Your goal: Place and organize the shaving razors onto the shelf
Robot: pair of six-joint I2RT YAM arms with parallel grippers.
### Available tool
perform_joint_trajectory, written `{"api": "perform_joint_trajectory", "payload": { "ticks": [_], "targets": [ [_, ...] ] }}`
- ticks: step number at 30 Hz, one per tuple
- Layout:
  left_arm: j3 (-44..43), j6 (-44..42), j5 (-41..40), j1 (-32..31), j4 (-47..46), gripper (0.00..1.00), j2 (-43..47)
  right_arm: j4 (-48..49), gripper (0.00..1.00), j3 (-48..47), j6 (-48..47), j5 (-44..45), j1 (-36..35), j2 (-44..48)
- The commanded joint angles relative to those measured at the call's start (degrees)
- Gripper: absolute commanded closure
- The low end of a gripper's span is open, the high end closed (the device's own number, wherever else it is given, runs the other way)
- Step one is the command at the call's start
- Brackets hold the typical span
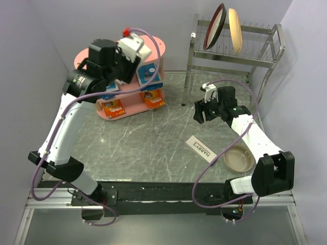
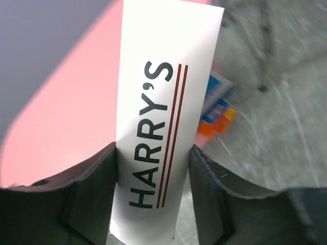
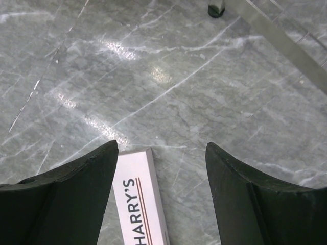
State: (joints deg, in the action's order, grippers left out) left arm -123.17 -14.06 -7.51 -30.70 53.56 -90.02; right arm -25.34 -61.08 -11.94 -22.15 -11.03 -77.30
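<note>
Gripper on left arm (image 2: pixel 153 150) clasps a HARRY'S box (image 2: pixel 163 76); right gripper (image 3: pixel 161 147) stands wide open.

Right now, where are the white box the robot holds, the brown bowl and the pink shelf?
Held white box (image 2: pixel 163 117): left wrist view, middle of its lettered face.
Brown bowl (image 1: pixel 238 159): top view, its bare inside.
Pink shelf (image 1: pixel 155 51): top view, right end of its top board.

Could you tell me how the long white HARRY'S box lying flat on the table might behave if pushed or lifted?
The long white HARRY'S cardboard box looks slim and rigid: probably stiff and light. Flat on the glossy grey marbled table, it would likely slide rather than tip or roll.
</note>
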Motion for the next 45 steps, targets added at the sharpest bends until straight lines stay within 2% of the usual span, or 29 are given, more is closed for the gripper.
{"api": "perform_joint_trajectory", "payload": {
  "ticks": [1, 4, 9, 12, 15, 18, 21, 23, 24, 29, 35, 42, 45],
  "targets": [
    [-3.74, 1.15, -11.2, 2.48, -9.16, 0.37, 2.22, 1.96, 0.23, 1.84, 0.96, -0.26, 0.39, 3.11],
    [-3.82, 1.93, -14.46, 5.11, -11.45, 0.32, 2.22, 2.23, 0.23, 3.24, 1.66, -0.35, 0.31, 4.26],
    [-7.43, 5.27, -14.73, 11.61, -9.18, 0.31, -0.24, 3.54, 0.23, 4.83, 3.15, -0.87, 0.3, 5.31],
    [-9.01, 8.26, -11.66, 16.45, -7.08, 0.33, -2.26, 3.9, 0.23, 5.18, 3.68, -0.96, 0.48, 5.58],
    [-9.27, 11.07, -8.23, 20.49, -5.58, 0.39, -4.54, 4.25, 0.23, 5.71, 4.21, -1.05, 0.48, 5.84],
    [-11.04, 15.89, -1.82, 23.49, -4.34, 0.32, -5.43, 4.16, 0.23, 5.97, 4.39, -1.31, 0.57, 6.28],
    [-9.63, 15.82, 3.72, 23.67, -5.13, 0.19, -3.68, 4.07, 0.23, 6.5, 4.47, -1.31, 0.83, 6.46],
    [-9.98, 16.43, 5.65, 23.67, -5.31, 0.03, -2.71, 4.42, 0.22, 6.85, 4.65, -1.31, 0.92, 6.54],
    [-9.98, 16.61, 6.97, 23.67, -5.22, 0.0, -1.84, 4.43, 0.22, 6.94, 4.74, -1.31, 0.92, 6.63],
    [-8.23, 17.93, 11.28, 23.67, -2.33, 0.0, -1.21, 5.39, 0.22, 7.55, 5.88, -1.75, 1.18, 6.37],
    [-1.46, 19.78, 14.27, 22.88, -0.74, 0.01, -0.86, 4.95, 0.22, 6.41, 5.88, -1.58, 1.36, 5.67],
    [-1.71, 21.89, 16.12, 21.3, -1.0, 0.01, -2.97, 5.13, 0.21, 6.94, 5.79, -1.49, 1.8, 5.93],
    [-2.16, 21.89, 14.46, 20.24, -0.74, 0.01, -4.19, 5.3, 0.21, 7.29, 5.79, -1.4, 1.97, 6.02]
  ]
}}
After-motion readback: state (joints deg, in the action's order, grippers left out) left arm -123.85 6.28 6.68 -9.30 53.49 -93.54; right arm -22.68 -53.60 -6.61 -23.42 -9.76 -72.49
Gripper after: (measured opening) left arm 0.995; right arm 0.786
